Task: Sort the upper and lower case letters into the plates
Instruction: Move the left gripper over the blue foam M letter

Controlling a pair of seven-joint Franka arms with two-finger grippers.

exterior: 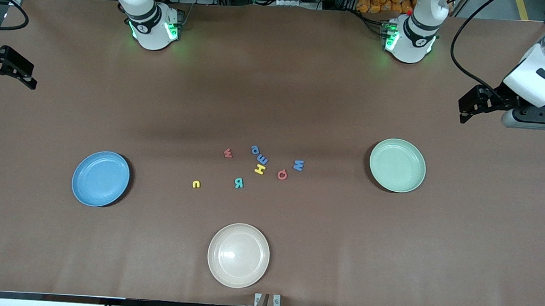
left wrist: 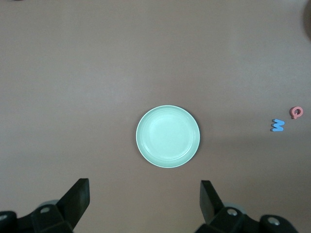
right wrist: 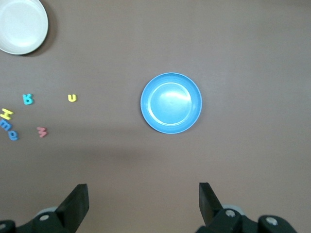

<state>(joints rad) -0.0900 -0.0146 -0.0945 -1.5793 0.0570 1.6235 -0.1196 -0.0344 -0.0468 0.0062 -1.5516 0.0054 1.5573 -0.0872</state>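
Letters scattered at mid-desk between two plates, none sorted.
Eight small letters are seen loose on the desk, between the blue plate toward the right arm's end and the pale green plate toward the left arm's end. Each arm waits above its own desk end, the left end effector and the right end effector both spread apart and empty.

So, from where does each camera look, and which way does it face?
Front view: high across the table, facing both arm bases; left gripper, right gripper.
Left wrist view: looks down on the pale green plate; its open gripper fingers show.
Right wrist view: looks down on the blue plate; its open gripper fingers show.
Shared: each plate also appears in front.
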